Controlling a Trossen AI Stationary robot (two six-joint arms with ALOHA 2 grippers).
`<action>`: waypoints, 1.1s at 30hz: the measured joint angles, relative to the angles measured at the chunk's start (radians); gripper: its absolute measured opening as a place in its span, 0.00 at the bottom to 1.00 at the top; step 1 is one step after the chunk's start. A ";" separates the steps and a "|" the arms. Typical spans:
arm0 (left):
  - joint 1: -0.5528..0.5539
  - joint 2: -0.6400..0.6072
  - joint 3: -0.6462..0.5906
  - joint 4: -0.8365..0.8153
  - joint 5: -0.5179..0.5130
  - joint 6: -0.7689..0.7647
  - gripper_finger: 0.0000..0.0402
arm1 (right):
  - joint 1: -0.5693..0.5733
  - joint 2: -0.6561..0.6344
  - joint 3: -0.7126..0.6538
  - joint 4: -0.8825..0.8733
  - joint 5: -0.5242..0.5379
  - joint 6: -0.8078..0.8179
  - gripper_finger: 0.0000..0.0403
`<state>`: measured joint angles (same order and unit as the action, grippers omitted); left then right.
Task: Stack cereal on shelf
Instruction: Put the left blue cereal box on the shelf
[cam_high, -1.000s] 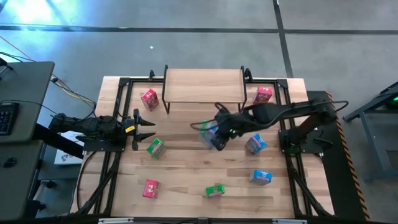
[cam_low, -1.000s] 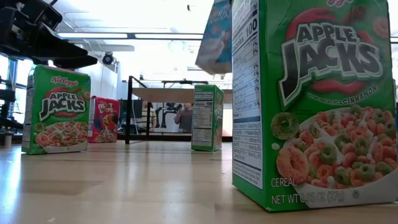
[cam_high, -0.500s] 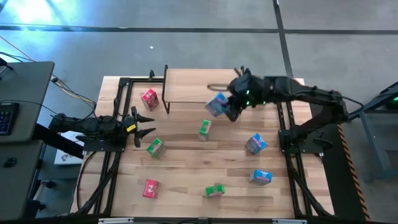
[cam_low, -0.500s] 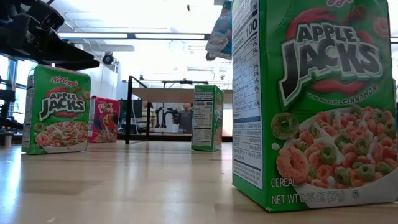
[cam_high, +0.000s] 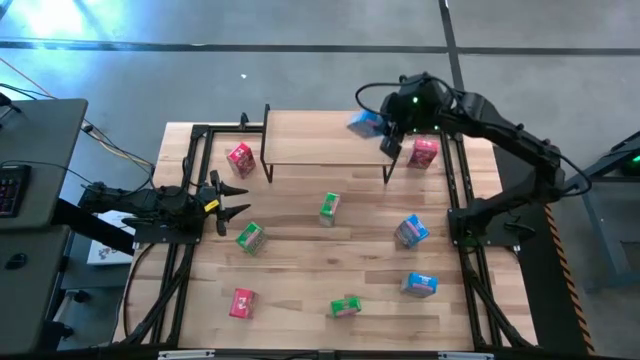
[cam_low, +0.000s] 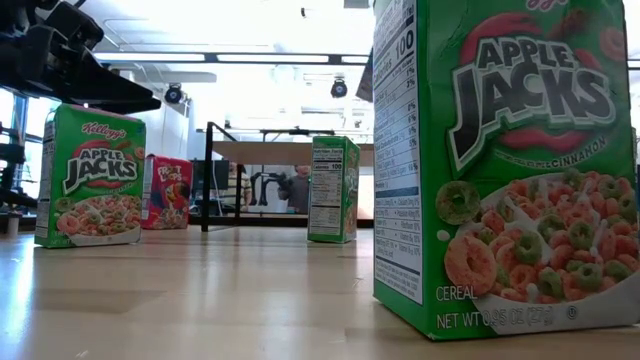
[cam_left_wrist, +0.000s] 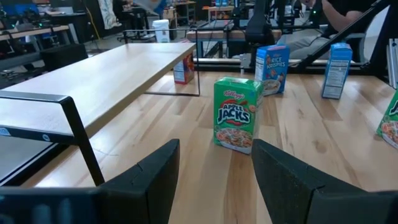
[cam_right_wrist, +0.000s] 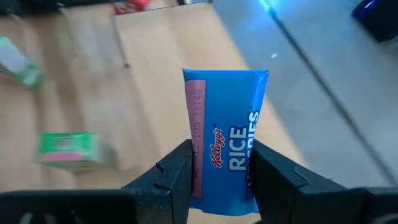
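One blue box (cam_high: 366, 123), pinched in the right gripper (cam_high: 384, 128), has been carried over the shelf (cam_high: 325, 137); a red box (cam_high: 423, 152) is beside it; the left gripper (cam_high: 236, 203) is held spread.

The shelf (cam_high: 328, 137) stood at the table's (cam_high: 300, 285) far edge, mid-width; the right gripper (cam_high: 385, 128) hung over the shelf's right end, clamped on a cereal box (cam_high: 366, 124); one box (cam_high: 240, 158) stood just left of the shelf, another (cam_high: 423, 152) just right; six boxes lay scattered on the table in front; the left gripper (cam_high: 236, 202) waited at the table's left side, fingers parted.
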<state>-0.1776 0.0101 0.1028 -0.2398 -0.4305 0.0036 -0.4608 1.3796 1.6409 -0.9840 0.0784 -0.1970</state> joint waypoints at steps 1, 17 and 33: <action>0.000 0.000 0.000 0.000 0.000 0.000 0.47 | -0.017 0.000 0.000 0.007 0.001 -0.033 0.32; 0.000 0.000 0.000 -0.001 0.001 0.000 0.47 | -0.203 0.000 0.002 0.137 0.006 -0.382 0.32; 0.000 0.000 0.000 -0.002 0.001 0.000 0.47 | -0.262 0.164 0.359 -0.095 -0.033 -0.518 0.32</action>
<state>-0.1776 0.0103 0.1028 -0.2420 -0.4294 0.0032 -0.7228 1.5432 1.9995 -1.0786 0.0458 -0.7152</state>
